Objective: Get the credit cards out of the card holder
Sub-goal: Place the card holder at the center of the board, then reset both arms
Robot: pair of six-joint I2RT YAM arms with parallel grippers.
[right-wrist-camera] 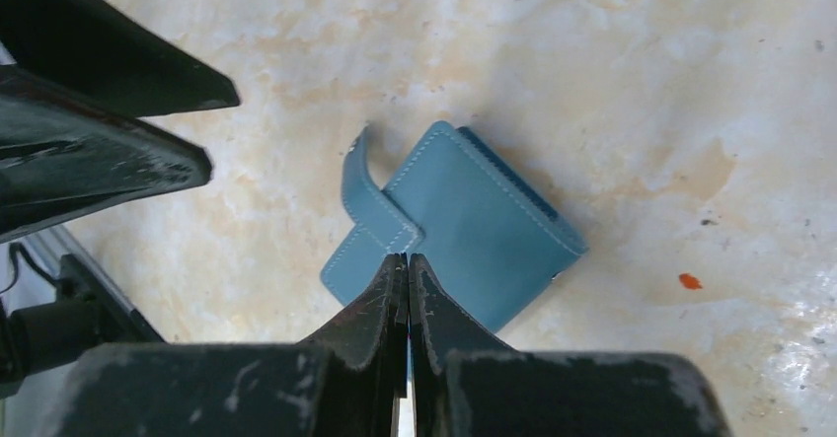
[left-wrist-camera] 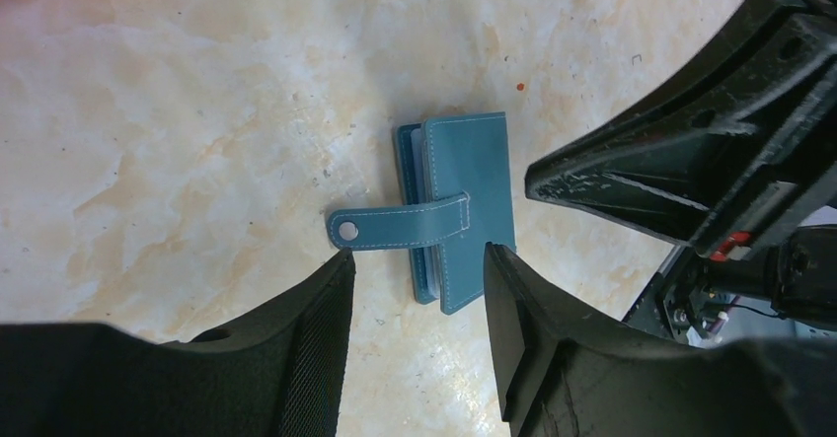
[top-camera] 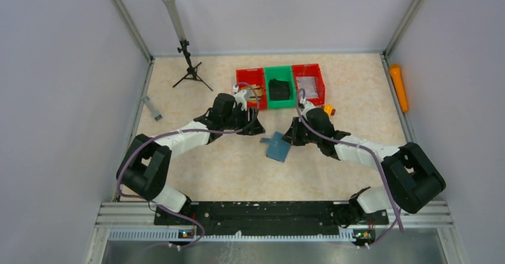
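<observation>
The slate-teal card holder (top-camera: 278, 147) lies folded shut on the marbled table between my two grippers. Its closure tab (left-wrist-camera: 395, 228) is unfastened and sticks out to the side; in the right wrist view the tab (right-wrist-camera: 360, 185) curls upward. The credit cards are hidden inside; only thin layered edges show at the holder's (left-wrist-camera: 469, 181) side. My left gripper (left-wrist-camera: 418, 253) is open just short of the tab, holding nothing. My right gripper (right-wrist-camera: 407, 257) is shut, its tips over the holder's (right-wrist-camera: 474, 230) cover by the tab's root, with nothing seen between them.
Three bins stand at the back: a red bin (top-camera: 250, 85), a green bin (top-camera: 287, 73) holding a black lump (top-camera: 279, 89), and another red bin (top-camera: 309, 82). A tripod (top-camera: 189, 67) stands back left. An orange cylinder (top-camera: 398, 86) lies by the right wall.
</observation>
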